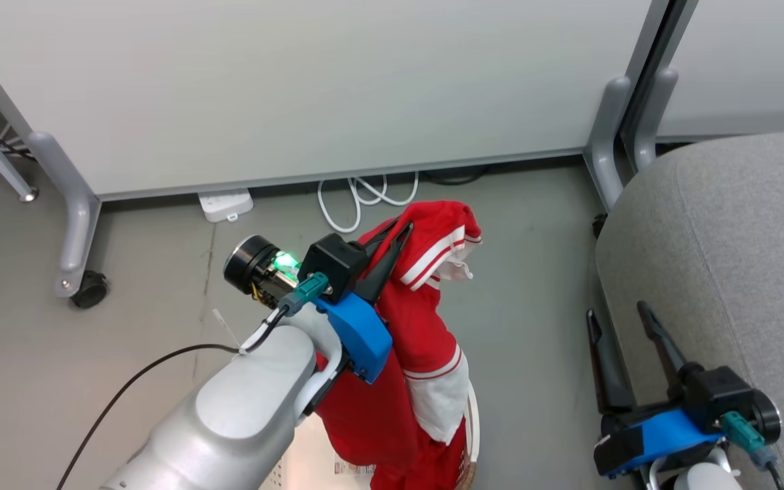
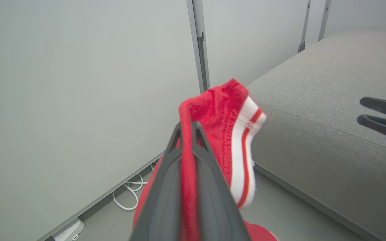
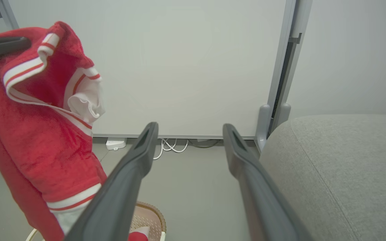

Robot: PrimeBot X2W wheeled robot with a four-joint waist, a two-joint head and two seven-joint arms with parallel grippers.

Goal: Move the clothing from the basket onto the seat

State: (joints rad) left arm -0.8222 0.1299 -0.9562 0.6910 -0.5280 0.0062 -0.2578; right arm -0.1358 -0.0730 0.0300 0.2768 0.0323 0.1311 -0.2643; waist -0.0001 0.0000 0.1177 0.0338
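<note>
Head view puts you mid-carry: your left gripper (image 1: 399, 231) is clamped on one red garment (image 1: 426, 327), held above the basket (image 3: 152, 214). Next, swing it right over the seat (image 1: 725, 258), then let go. Your right gripper (image 1: 616, 312) hangs spread and empty. Count: one garment raised, one basket, one seat; red inside the basket may be a second.

Left gripper (image 1: 399, 233) raised, 2 fingers pinched on the clothing (image 1: 426, 327); right gripper (image 1: 616, 312) low, fingers spread apart.

Pale partition panel (image 1: 297, 88), white power strip (image 1: 226, 205), looped white cable (image 1: 358, 197), black caster (image 1: 89, 289), grey floor (image 1: 528, 306)
</note>
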